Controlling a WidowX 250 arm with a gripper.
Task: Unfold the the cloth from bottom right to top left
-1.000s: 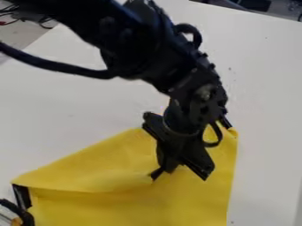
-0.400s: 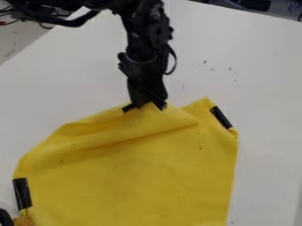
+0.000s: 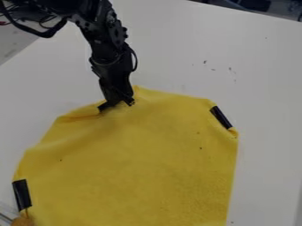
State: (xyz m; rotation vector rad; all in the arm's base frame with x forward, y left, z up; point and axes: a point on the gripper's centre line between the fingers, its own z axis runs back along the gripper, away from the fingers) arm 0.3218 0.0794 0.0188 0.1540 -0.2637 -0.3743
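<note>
The bottom edge is cutting off the yellow cloth (image 3: 141, 167) and a brownish thing (image 3: 22, 221) at the lower left. The gripper (image 3: 116, 104) is hiding part of the cloth's far edge. Dark specks (image 3: 230, 69) are proving too small to identify.

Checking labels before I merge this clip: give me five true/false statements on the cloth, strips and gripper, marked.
1. The gripper is at the cloth's upper-left edge. True.
2. The cloth is folded in half. False: it lies mostly spread out on the table.
3. A black strip lies at the cloth's upper-right edge. True.
4. The other black strip is in the middle of the cloth. False: it is at the lower-left edge.
5. The cloth is yellow. True.
</note>
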